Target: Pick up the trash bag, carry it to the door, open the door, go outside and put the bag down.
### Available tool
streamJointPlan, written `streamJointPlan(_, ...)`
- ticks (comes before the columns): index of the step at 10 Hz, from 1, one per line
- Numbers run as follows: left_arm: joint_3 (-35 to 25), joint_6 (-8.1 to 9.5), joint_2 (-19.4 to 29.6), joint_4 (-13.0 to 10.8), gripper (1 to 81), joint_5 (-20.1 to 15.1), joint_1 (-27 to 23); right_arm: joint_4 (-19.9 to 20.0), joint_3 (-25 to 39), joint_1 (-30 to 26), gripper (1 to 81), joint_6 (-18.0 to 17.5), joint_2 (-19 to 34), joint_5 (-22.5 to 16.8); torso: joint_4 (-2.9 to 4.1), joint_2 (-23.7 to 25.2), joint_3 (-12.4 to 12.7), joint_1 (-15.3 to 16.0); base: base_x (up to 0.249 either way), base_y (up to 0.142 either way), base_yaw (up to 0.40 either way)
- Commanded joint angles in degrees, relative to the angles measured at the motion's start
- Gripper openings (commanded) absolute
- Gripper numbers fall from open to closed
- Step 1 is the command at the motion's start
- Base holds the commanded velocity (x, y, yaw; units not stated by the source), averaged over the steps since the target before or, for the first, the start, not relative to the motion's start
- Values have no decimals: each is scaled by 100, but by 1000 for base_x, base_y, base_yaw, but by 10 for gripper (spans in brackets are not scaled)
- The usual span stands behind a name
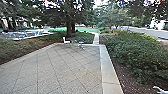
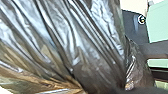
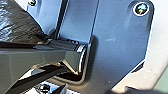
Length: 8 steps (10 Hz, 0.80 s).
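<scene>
It's close beside the robot's body, trash bag (image 2: 75,45) at upper left, seemingly gripped by the left claw (image 2: 110,90); only setting down remains. Right claw (image 3: 120,91): can't tell.

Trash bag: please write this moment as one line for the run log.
outdoors | paved yard ahead | trash bag close to left wrist camera | white chair near yard's far edge | hold on bag unclear

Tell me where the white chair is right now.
In the head view, the white chair stands left of centre at the far edge of the paved yard, in front of the tree trunk.
</scene>
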<state>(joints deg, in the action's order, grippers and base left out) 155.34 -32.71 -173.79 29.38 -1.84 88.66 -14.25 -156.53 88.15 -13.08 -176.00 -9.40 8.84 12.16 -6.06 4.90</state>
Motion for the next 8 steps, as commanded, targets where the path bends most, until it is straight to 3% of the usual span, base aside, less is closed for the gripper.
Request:
streamJointPlan(1, -39, 1, 46, 156, 10, -414, -310, -113, 53, -267, 811, -2, -79, -299, 544, 0, 0, 0, 0, 0, 0)
streamJointPlan(2, -39, 1, 63, 209, 10, -414, -353, -122, 44, -258, 811, -2, -61, -299, 188, 0, 0, 0, 0, 0, 0)
streamJointPlan(3, -135, 10, 142, 296, 10, -422, -415, -130, 71, -257, 811, 7, -61, -299, 360, 0, 0, 0, 0, 0, 0)
streamJointPlan(4, -344, 1, 281, 366, 10, -422, -485, -148, 71, -249, 811, 16, -70, -308, 483, 0, 0, 0, 0, 0, 0)
streamJointPlan(5, -645, 1, 476, 446, 10, -440, -573, -210, 88, -232, 811, 16, -70, -308, 522, 0, -156, 0, 0, 0, 0)
streamJointPlan(8, -1418, 10, 1116, 875, 10, -475, -986, -262, 115, -223, 811, 16, -70, -308, 509, 2, -719, -5, 0, 0, 0)
